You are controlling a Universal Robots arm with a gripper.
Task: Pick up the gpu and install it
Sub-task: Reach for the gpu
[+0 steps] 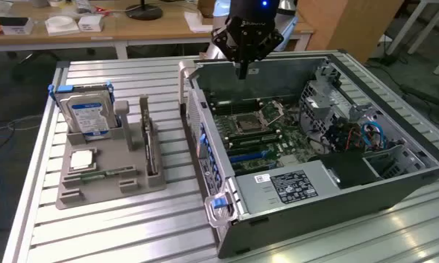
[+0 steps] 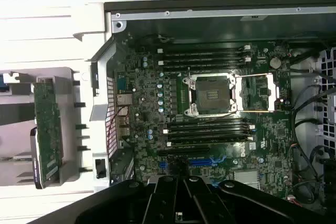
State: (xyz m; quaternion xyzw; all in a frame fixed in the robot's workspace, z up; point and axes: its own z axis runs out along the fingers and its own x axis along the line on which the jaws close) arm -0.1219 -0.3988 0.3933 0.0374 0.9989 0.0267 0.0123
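The gpu (image 1: pixel 151 143), that thin, flat, dark green circuit card: where was it? asked the first.

"It stood on edge in a slot of the grey plastic holder rack (image 1: pixel 103 183), on the side nearest the case," the second answered. "Nothing touched it. In the wrist view the gpu (image 2: pixel 48 129) showed its green face just beside the case's perforated end wall."

"And the arm?"

"The black gripper (image 1: pixel 243 75) hung over the inside of the open dark metal computer case (image 1: pixel 336 211), which lay on its side on the slatted aluminium table (image 1: pixel 117 230). Its jaws were clenched together with nothing between them. It was well apart from the card."

"What did the wrist camera look down on?"

"The gripper (image 2: pixel 178 182) sat above the green motherboard (image 2: pixel 147 103), whose square silver processor socket (image 2: pixel 210 95) lay between rows of black memory slots."

"Anything else in the rack?"

"A boxy silver hard drive with a blue-and-white label (image 1: pixel 88 112) stood upright at the far end, and a small square silver chip (image 1: pixel 81 159) lay flat in front of it."
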